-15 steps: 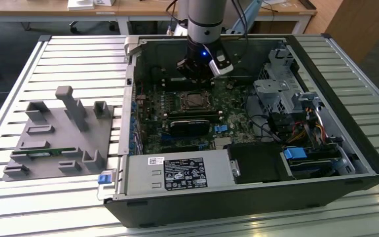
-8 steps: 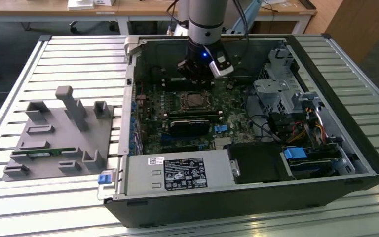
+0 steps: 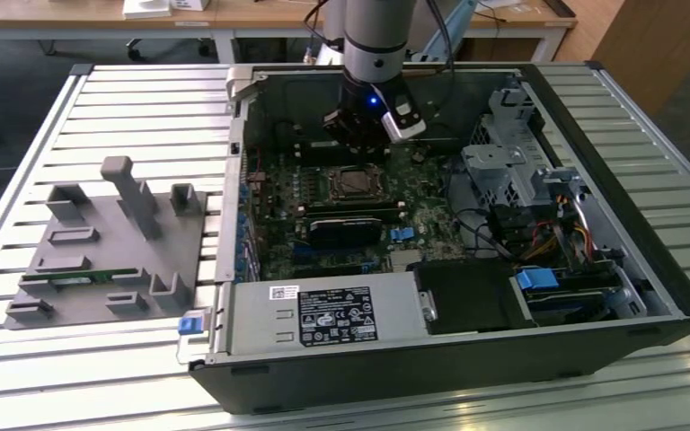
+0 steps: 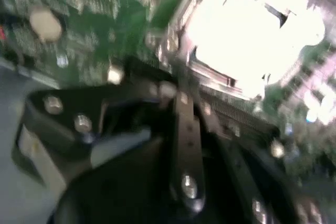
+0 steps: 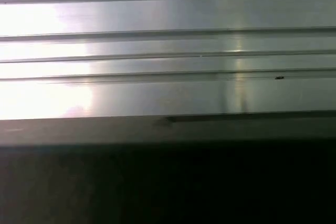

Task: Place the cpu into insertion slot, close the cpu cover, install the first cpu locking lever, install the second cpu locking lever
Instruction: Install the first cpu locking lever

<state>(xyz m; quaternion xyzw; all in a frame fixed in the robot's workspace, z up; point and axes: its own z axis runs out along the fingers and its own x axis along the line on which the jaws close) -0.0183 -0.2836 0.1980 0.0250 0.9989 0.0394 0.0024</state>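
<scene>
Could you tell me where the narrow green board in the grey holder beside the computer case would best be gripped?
Probably across its long edges near the middle, coming straight down from above: the green board lies low in the grey holder, whose raised blocks crowd its sides and leave little room for a sideways approach.

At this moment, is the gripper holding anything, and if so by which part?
No. The gripper hangs inside the open computer case, just above the insertion slot, and it carries nothing.
</scene>
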